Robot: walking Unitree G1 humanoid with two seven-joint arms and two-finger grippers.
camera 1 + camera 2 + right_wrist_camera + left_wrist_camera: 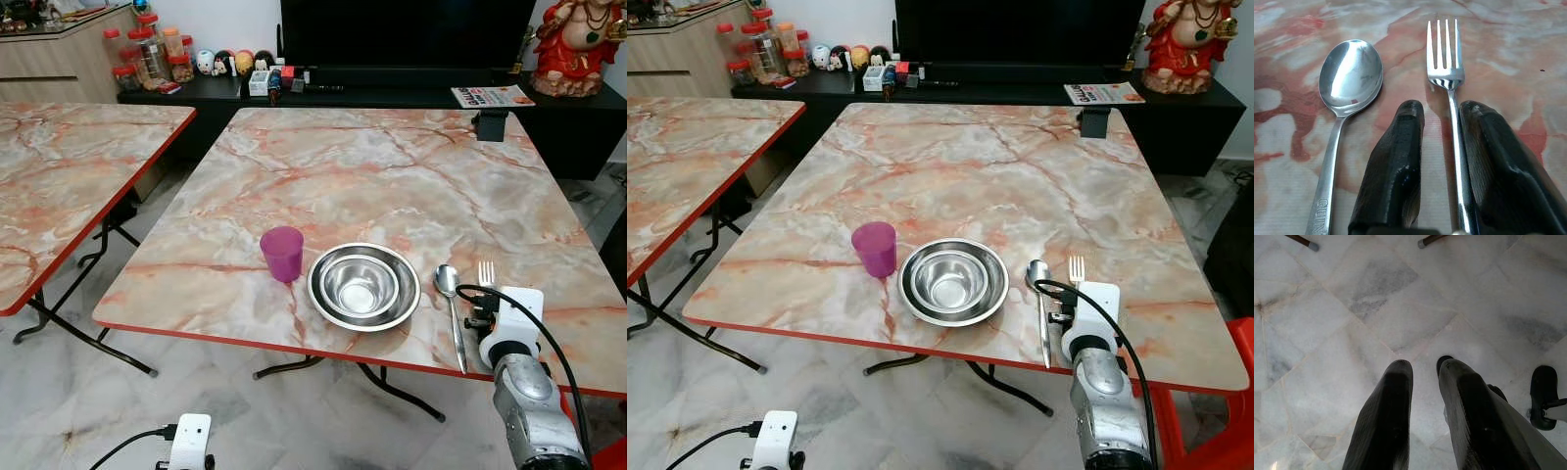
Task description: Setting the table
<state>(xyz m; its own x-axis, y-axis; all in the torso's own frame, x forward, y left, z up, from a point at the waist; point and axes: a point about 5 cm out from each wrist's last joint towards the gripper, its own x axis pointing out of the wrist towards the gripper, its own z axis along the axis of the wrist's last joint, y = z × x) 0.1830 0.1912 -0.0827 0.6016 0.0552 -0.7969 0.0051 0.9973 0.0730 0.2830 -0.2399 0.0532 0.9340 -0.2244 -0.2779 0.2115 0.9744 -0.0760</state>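
My marble table (372, 166) carries the setting near its red front edge, with a second marble table (69, 166) off to my left across a strip of tiled floor (88, 392). Taking the steel bowl (363, 286) as the landmark: it sits empty, the purple cup (282, 254) stands upright just left of it, also showing nothing inside, and the spoon (450, 305) lies just right of it. Beyond the spoon lies the fork (1449, 98), flat on the marble, tines pointing away from me. My right gripper (1442, 115) straddles its handle, fingers parted, barely clear of it. My left gripper (1422, 372) hangs unclenched over the floor.
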